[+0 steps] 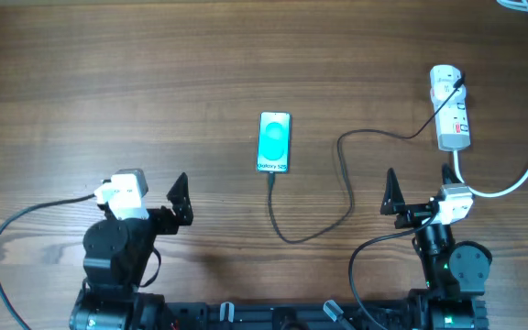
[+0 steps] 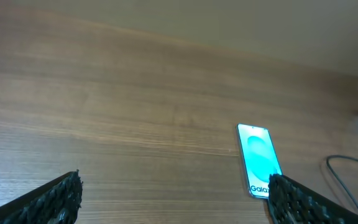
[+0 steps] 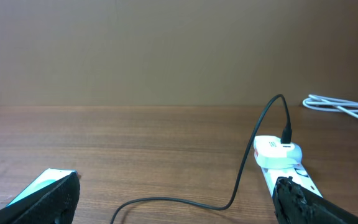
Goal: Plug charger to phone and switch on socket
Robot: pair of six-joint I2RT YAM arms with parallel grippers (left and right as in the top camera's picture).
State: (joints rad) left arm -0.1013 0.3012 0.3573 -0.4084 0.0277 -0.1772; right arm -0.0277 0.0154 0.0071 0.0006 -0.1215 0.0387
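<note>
The phone (image 1: 274, 142) lies flat mid-table with its cyan screen up; it also shows in the left wrist view (image 2: 258, 155) and partly in the right wrist view (image 3: 42, 183). The charger (image 1: 346, 197), a thin black cable, runs from the phone's near edge in a loop to a white adapter (image 1: 445, 79) on the far end of the socket (image 1: 454, 124). I cannot tell if its tip is inserted. The right wrist view shows the cable (image 3: 241, 180) and socket (image 3: 291, 174). My left gripper (image 2: 173, 199) and right gripper (image 3: 176, 199) are open, empty, near the front edge.
The socket's white cord (image 1: 521, 179) runs from its near end, curves right and up the table's right side to the far right corner (image 3: 340, 106). Thick black robot cables (image 1: 7, 238) lie by the arm bases. The table is bare wood.
</note>
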